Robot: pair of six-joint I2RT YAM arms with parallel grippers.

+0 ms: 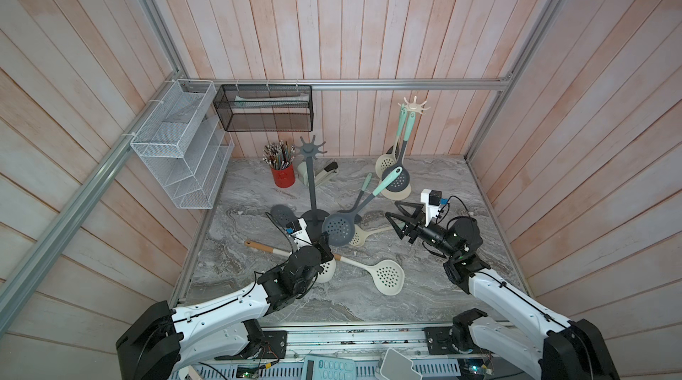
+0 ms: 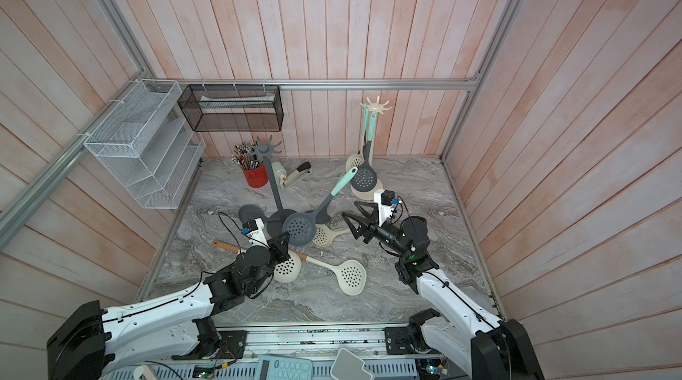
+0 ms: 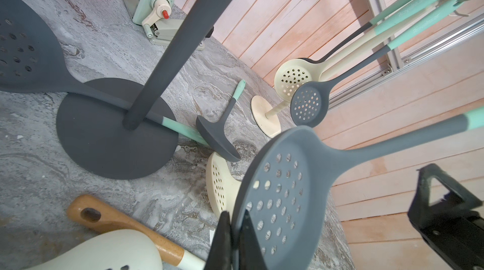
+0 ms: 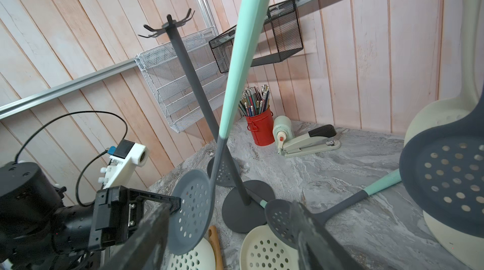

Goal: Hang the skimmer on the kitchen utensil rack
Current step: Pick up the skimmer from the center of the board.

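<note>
A grey skimmer (image 1: 337, 228) (image 2: 300, 228) with a mint-tipped handle (image 4: 243, 45) is held off the table, tilted, its handle pointing up and to the right. My left gripper (image 1: 324, 239) (image 3: 234, 216) is shut on the rim of its perforated head (image 3: 277, 198). My right gripper (image 1: 392, 210) (image 4: 231, 208) stands open just right of the handle, not touching it. A grey utensil rack (image 1: 312, 182) with bare hooks stands right behind the skimmer's head. At the back right a cream rack (image 1: 415, 105) carries three hanging skimmers.
Several more skimmers lie on the marble table around the grey rack's base (image 3: 115, 135), two with wooden handles (image 1: 387, 278). A red pencil cup (image 1: 283, 175) and a stapler (image 1: 324, 173) stand at the back. White (image 1: 181, 145) and black (image 1: 264, 107) wire shelves hang on the walls.
</note>
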